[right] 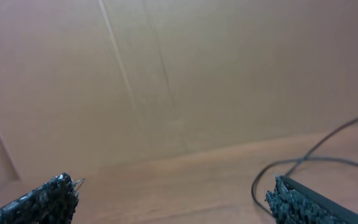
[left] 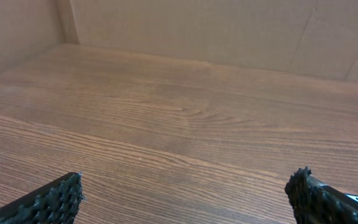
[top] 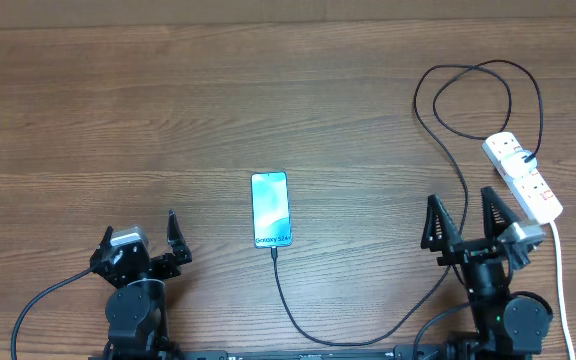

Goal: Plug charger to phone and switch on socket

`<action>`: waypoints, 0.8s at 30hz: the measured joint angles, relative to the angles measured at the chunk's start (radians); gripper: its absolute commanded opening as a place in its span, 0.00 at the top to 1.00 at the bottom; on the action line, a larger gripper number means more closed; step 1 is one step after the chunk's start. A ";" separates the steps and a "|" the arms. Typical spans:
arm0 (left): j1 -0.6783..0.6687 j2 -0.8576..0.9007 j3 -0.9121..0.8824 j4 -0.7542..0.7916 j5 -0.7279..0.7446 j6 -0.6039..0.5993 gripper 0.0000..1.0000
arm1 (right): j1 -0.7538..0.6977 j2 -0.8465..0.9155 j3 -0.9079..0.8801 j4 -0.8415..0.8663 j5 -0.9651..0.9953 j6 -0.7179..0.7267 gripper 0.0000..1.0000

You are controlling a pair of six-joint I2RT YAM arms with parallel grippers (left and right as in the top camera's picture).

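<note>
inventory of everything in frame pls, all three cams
phone: 1, light blue screen with black edges, flat at the table's centre.
charger: 1, thin black cable, from the phone's near edge, curving right, then looping back to the socket; cannot tell if it is plugged into the phone.
socket: 1, white power strip, far right of the table.
white cord: 1, thick, from the socket toward the near edge.
table: 1, brown wood grain.
cardboard wall: 1, brown, behind the table.
left end effector: 1, black, near left, open, holding nothing.
right end effector: 1, black, near right, open, holding nothing.
</note>
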 measured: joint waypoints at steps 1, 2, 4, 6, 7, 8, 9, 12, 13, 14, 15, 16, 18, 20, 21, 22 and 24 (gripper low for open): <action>0.000 0.000 0.000 0.000 0.000 0.000 0.00 | 0.000 0.000 -0.012 0.001 0.000 0.000 0.00; 0.000 0.000 0.000 0.000 0.000 0.000 0.00 | 0.000 0.000 -0.023 0.001 0.000 0.000 0.00; 0.000 0.000 0.000 0.000 0.000 0.000 0.00 | 0.000 0.000 -0.043 0.000 0.003 0.000 0.00; 0.000 0.000 0.000 0.000 0.000 0.000 0.01 | 0.000 0.000 -0.058 -0.003 0.012 0.000 0.00; 0.000 0.000 0.000 0.000 0.000 0.000 0.01 | 0.000 0.000 -0.061 -0.013 0.018 0.000 0.00; 0.000 0.000 0.000 0.000 0.000 0.000 0.01 | 0.000 0.000 -0.063 -0.023 0.025 0.000 0.00; 0.000 0.000 0.000 0.000 0.000 0.000 0.01 | 0.000 0.000 -0.063 -0.030 0.032 0.000 0.00; 0.000 0.000 0.000 0.000 0.000 0.000 0.00 | 0.000 0.000 -0.063 -0.055 0.048 0.000 0.00; 0.000 0.000 0.000 0.000 0.000 0.000 0.00 | 0.000 0.000 -0.063 -0.071 0.052 0.000 0.00; 0.000 0.000 0.000 0.000 0.000 0.000 0.00 | 0.000 -0.001 -0.063 -0.093 0.057 0.000 0.00; 0.000 0.000 0.000 0.000 0.000 0.000 0.01 | 0.000 -0.001 -0.063 -0.110 0.058 0.000 0.00; 0.000 0.000 0.000 0.000 0.000 0.000 0.01 | 0.000 -0.001 -0.063 -0.116 0.061 0.000 0.00; 0.000 0.000 0.000 0.000 0.000 0.000 0.01 | 0.000 -0.001 -0.063 -0.115 0.062 0.000 0.00; 0.000 0.000 0.000 0.000 0.000 0.000 0.00 | 0.000 -0.001 -0.063 -0.115 0.062 0.000 0.00; 0.000 0.000 0.000 0.000 0.000 0.000 0.00 | 0.000 -0.001 -0.063 -0.114 0.063 0.000 0.00; 0.000 0.000 0.000 0.000 0.000 0.000 0.00 | 0.000 -0.001 -0.063 -0.114 0.064 0.000 0.00; 0.000 0.000 0.000 0.000 0.000 0.000 0.00 | 0.000 -0.001 -0.063 -0.115 0.064 0.000 0.00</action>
